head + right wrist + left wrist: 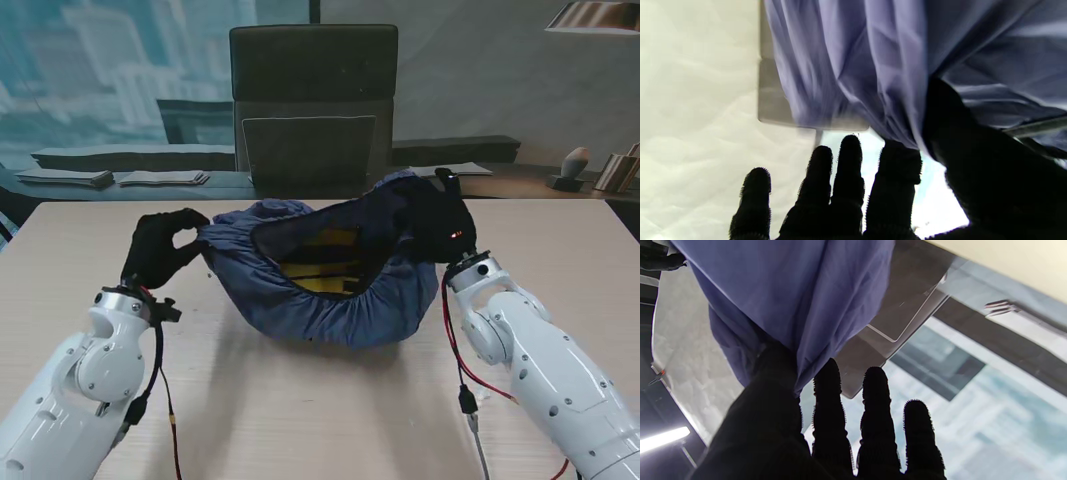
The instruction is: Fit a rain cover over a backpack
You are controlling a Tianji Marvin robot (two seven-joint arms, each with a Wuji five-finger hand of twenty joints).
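With the left hand and right hand each pinching the rain cover rim, its mouth hangs between them, most of the backpack already wrapped.

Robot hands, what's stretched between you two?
In the stand view, the blue rain cover stretches between the left hand and right hand, opening upward with something yellow inside.

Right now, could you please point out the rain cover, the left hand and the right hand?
rain cover (330,315), stand view, near gathered hem.
left hand (160,250), stand view, back of glove.
right hand (440,232), stand view, back of glove.
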